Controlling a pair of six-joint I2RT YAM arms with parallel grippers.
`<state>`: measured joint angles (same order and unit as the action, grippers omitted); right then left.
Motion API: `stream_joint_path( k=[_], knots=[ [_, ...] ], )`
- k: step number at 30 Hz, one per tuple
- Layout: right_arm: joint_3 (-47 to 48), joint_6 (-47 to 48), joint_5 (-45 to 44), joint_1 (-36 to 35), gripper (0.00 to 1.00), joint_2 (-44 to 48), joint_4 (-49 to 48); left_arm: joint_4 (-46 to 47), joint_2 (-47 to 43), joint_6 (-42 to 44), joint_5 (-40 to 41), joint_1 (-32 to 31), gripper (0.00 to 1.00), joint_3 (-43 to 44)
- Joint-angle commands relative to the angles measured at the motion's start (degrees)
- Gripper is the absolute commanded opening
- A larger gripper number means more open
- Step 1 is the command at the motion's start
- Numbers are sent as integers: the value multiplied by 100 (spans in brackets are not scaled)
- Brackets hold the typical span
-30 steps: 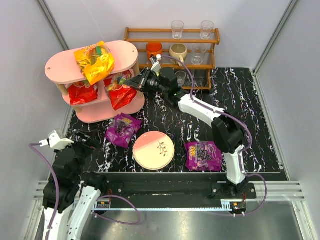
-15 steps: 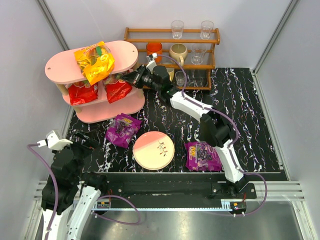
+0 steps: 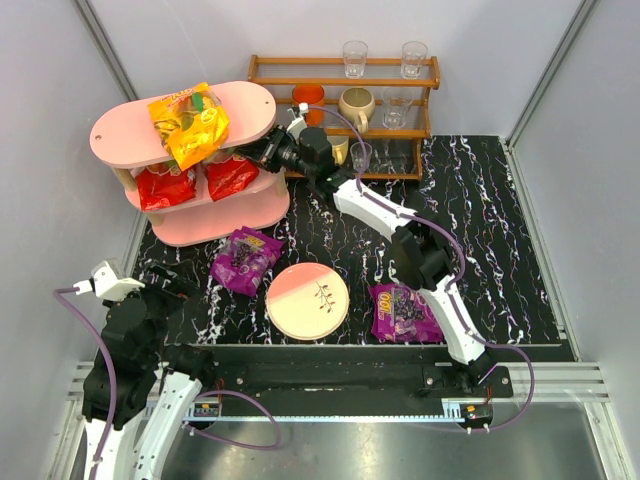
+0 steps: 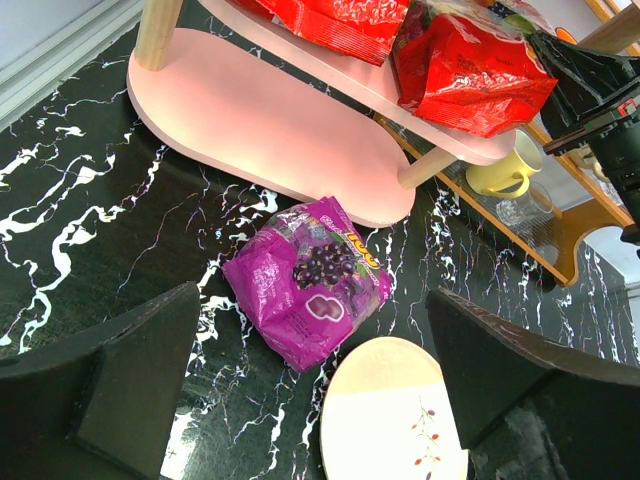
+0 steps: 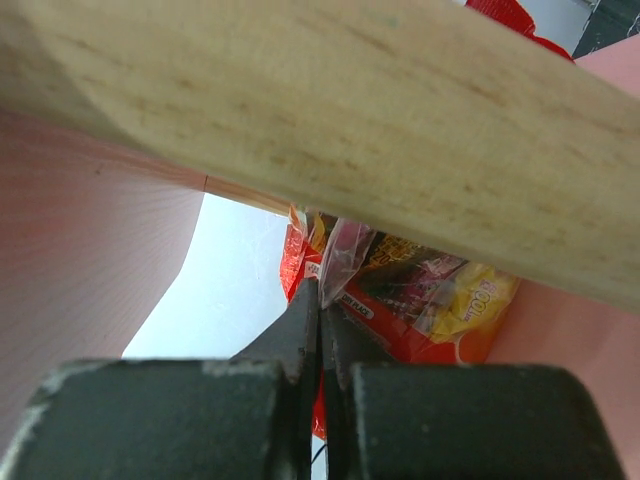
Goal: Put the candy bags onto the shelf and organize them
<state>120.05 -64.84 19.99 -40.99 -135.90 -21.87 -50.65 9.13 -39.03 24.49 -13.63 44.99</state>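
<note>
The pink shelf point(image 3: 255, 105) stands at the back left. An orange-yellow candy bag point(image 3: 188, 122) lies on its top board. Two red bags lie on the middle board, one at the left point(image 3: 163, 185) and one at the right point(image 3: 232, 175). My right gripper point(image 3: 262, 155) reaches under the top board and is shut on the right red bag's top edge point(image 5: 430, 300), next to a wooden post point(image 5: 350, 120). One purple bag point(image 3: 245, 258) lies on the table before the shelf, another point(image 3: 405, 311) near the right arm's base. My left gripper point(image 4: 312, 293) is open and empty, left of the near purple bag point(image 4: 310, 280).
A round pink-and-cream plate point(image 3: 307, 300) lies between the two purple bags. A brown wooden rack point(image 3: 345, 100) with mugs and glasses stands at the back, right of the shelf and close behind the right arm. The shelf's bottom board point(image 4: 250, 130) is bare.
My right gripper has moved left and further under the top board. The red bag it holds went from hanging off the shelf's front to lying on the middle board. The left arm has barely moved.
</note>
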Motion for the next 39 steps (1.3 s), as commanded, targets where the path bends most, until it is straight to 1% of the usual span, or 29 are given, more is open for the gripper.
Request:
stream_joint_path(
  k=[1, 14, 15, 17, 18, 19, 20, 22, 24, 27, 34, 35, 36, 38, 39],
  knots=[
    [467, -117, -48, -58, 0, -42, -353, 135, 89, 88, 135, -17, 99, 168],
    [564, -108, 49, -76, 0, -262, -283, 135, 37, 115, 109, -17, 99, 133],
    [546, -108, 66, -76, 2, -245, -292, 135, 37, 114, 100, -17, 99, 133],
    [415, -108, 75, -84, 13, -201, -379, 126, 37, 114, 91, -17, 99, 141],
    [353, -108, 67, -76, 26, -122, -414, 135, 28, 114, 91, -17, 99, 141],
    [196, -91, 75, -84, 34, -69, -458, 126, 19, 114, 91, -17, 99, 141],
    [107, -82, 67, -76, 41, -8, -546, 126, 28, 123, 91, -17, 99, 159],
    [-286, -73, 75, -76, 50, 212, -704, 126, 2, 141, 100, -17, 99, 185],
    [-630, -55, 32, -76, 53, 509, -941, 91, -16, 115, 152, -17, 99, 220],
    [-1429, 129, -30, -67, 56, 941, -1082, 56, -60, 97, 196, -17, 99, 247],
    [-2538, 612, -92, 74, 57, 1837, -1170, 29, -34, -70, 91, -17, 99, 212],
    [-2696, 648, -109, 109, 57, 2073, -1188, 29, -25, -87, 65, -17, 99, 212],
    [-3037, 718, -118, 153, 57, 2206, -1197, 29, -16, -122, 56, -17, 99, 194],
    [-3407, 849, -153, 258, 57, 2646, -1171, 82, -25, -176, 12, -17, 99, 133],
    [-3783, 1041, -179, 293, 57, 2804, -1118, 125, -42, -132, -23, -17, 99, 106]
  ],
)
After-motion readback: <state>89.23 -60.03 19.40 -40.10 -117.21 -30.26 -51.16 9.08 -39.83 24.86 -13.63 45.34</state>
